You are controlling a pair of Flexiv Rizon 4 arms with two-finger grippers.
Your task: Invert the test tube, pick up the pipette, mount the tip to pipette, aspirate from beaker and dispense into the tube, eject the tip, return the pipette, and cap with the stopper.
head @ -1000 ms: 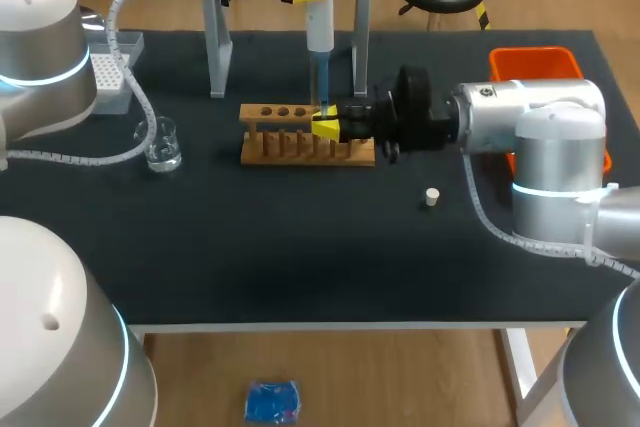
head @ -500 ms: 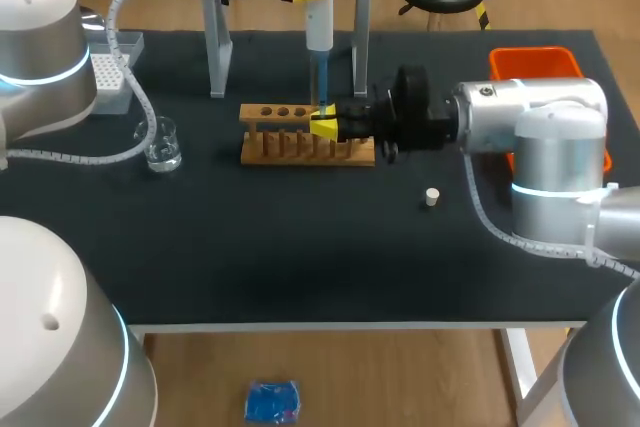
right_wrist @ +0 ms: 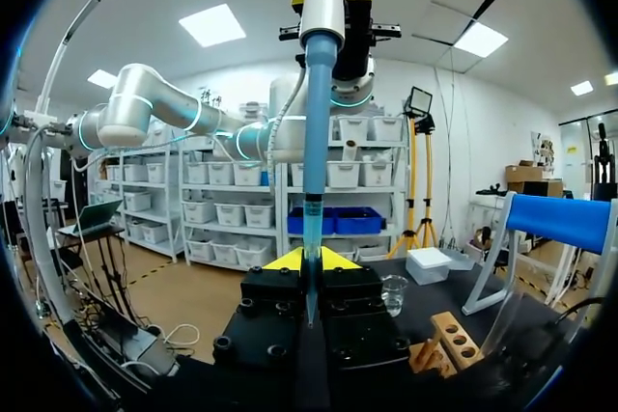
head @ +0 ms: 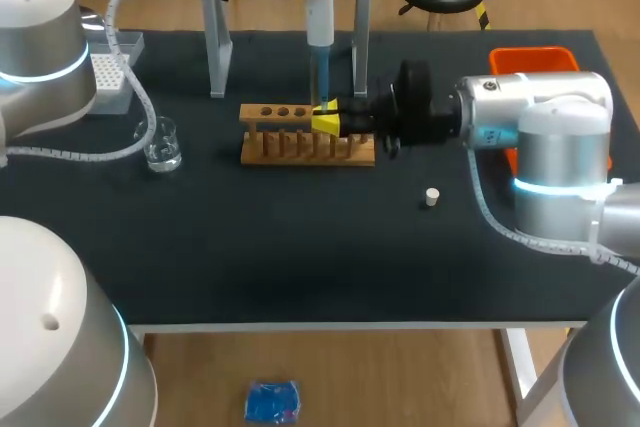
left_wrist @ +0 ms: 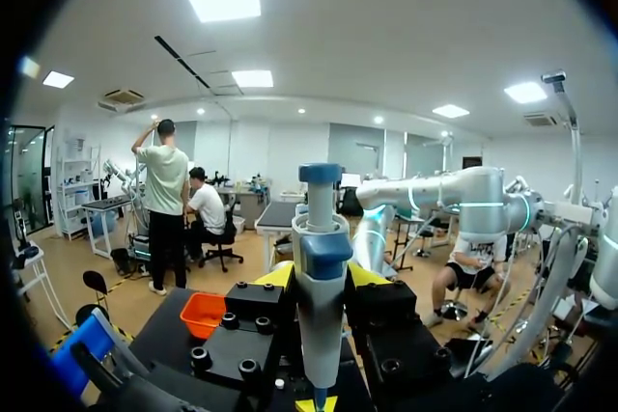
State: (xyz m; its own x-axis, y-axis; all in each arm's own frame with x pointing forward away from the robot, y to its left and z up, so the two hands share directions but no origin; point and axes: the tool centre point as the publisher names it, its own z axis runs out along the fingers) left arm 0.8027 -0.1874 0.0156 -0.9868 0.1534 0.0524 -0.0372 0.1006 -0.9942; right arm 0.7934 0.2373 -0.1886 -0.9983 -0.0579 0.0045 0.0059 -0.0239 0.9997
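The left jaws are closed tight on the pipette (head: 319, 22). They hold it straight up and down, high above the right jaws. The right jaws are closed on the lower end of the blue tip, with only a thin gap between them. The tube stands upright in the wooden rack (head: 305, 137). The blue tip (head: 320, 77) on the pipette points down and goes between the right jaws.

I think this is the step where the tip goes onto the pipette. Next, the right jaws should open and let go of the tip. Then the pipette can go to the beaker to draw up liquid.

The beaker (head: 161, 144) sits well apart from both jaws. The stopper (head: 431, 197) lies on the desk (head: 300, 247), a little way from the right jaws.

I cannot read any words or labels on these things.
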